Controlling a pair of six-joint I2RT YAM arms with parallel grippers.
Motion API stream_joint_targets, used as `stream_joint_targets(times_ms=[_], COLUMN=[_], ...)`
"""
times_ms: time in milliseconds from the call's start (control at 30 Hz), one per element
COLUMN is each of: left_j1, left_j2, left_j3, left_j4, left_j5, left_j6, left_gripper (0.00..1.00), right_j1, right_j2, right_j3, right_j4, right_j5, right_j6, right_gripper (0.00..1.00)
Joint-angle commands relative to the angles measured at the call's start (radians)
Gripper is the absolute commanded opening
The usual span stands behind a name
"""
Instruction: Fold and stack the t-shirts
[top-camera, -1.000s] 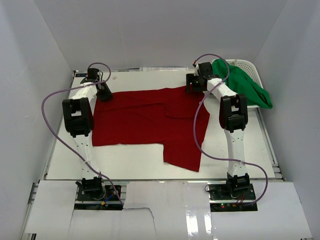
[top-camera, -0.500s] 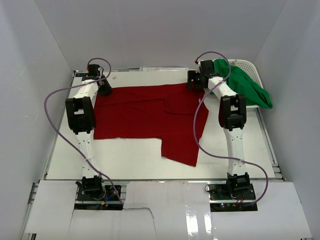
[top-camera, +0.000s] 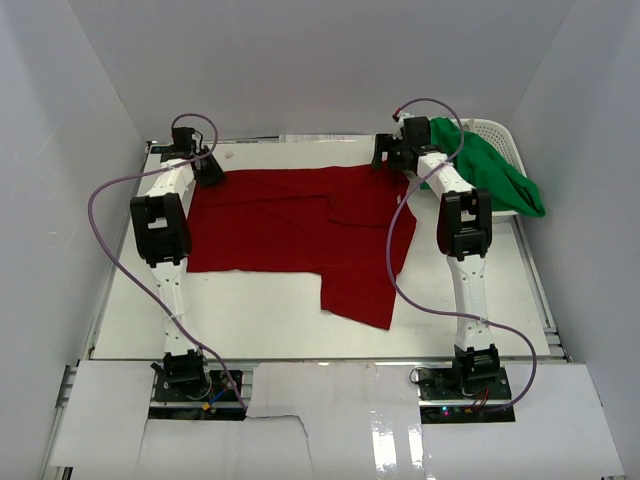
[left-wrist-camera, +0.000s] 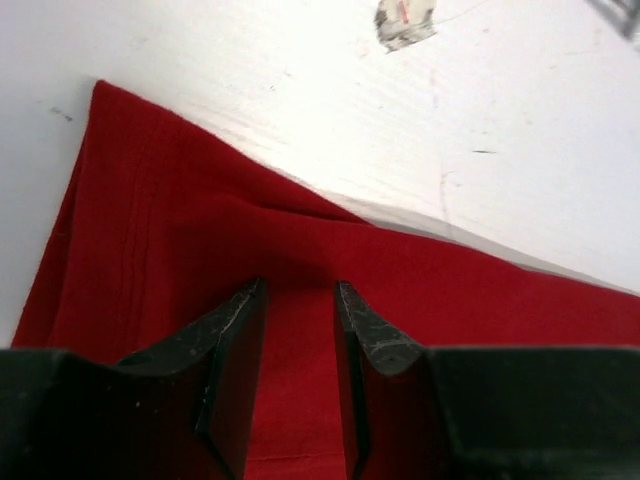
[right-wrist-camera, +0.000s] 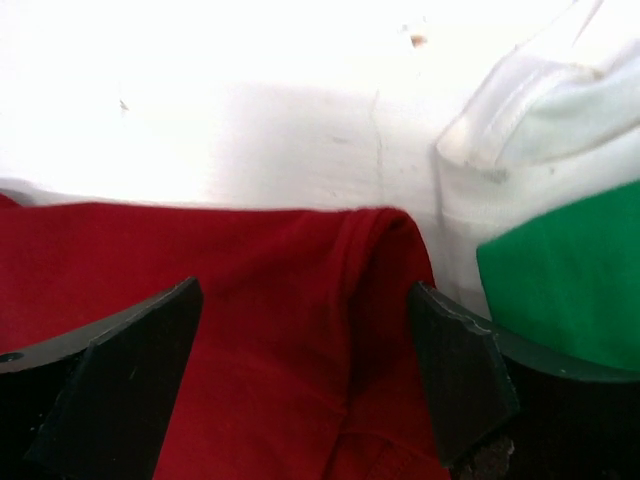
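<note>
The deep red t-shirt (top-camera: 290, 220) lies spread flat across the table, with one flap reaching toward the near edge. My left gripper (top-camera: 208, 172) stands over its far left corner. In the left wrist view its jaws (left-wrist-camera: 300, 285) are partly open, with smooth red cloth (left-wrist-camera: 200, 230) showing between them. My right gripper (top-camera: 388, 155) is at the shirt's far right corner. In the right wrist view it (right-wrist-camera: 304, 288) is wide open astride the red hem (right-wrist-camera: 250, 280). The green t-shirt (top-camera: 485, 170) drapes over the basket at the far right, and its edge (right-wrist-camera: 570, 270) shows beside my right finger.
The white slotted basket (top-camera: 495, 128) stands at the far right corner; its rim (right-wrist-camera: 540, 110) is close to my right gripper. White walls enclose the table on three sides. Purple cables loop from both arms over the table.
The red shirt has slid toward the far edge along with both grippers. The right jaws have spread wider. The left jaws keep the same gap.
</note>
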Motion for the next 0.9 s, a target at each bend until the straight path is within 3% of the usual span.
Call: stream_joint_targets(times_ms=[0, 167, 300, 433, 467, 567, 700, 867], left_j1=[0.02, 0.021, 0.02, 0.02, 0.021, 0.021, 0.021, 0.02], left_j2=[-0.016, -0.134, -0.319, -0.617, -0.745, -0.977, -1.154, -1.301], left_j3=[0.071, 0.163, 0.111, -0.2, -0.345, -0.593, -0.743, -0.921], left_j4=[0.071, 0.154, 0.173, 0.248, 0.28, 0.32, 0.222, 0.135], left_j5=[0.128, 0.11, 0.096, 0.08, 0.067, 0.038, -0.025, -0.003], left_j6=[-0.054, -0.055, -0.047, -0.044, -0.023, 0.002, 0.022, -0.007], left_gripper=[0.43, 0.45, 0.45, 0.44, 0.45, 0.52, 0.57, 0.56], right_j1=[-0.008, -0.008, 0.004, 0.077, 0.094, 0.165, 0.212, 0.284], right_j2=[-0.036, -0.163, -0.368, -0.654, -0.7, -0.856, -1.019, -1.258], right_j3=[0.073, 0.091, -0.084, -0.349, -0.391, -0.537, -0.687, -0.97], right_j4=[0.114, 0.131, 0.194, 0.174, 0.163, 0.105, -0.056, -0.078], right_j5=[-0.05, -0.075, -0.087, -0.011, 0.038, 0.118, 0.164, 0.183], right_j6=[0.017, -0.028, -0.078, -0.149, -0.159, -0.179, -0.057, 0.047], right_gripper=[0.9, 0.91, 0.91, 0.91, 0.91, 0.92, 0.9, 0.89])
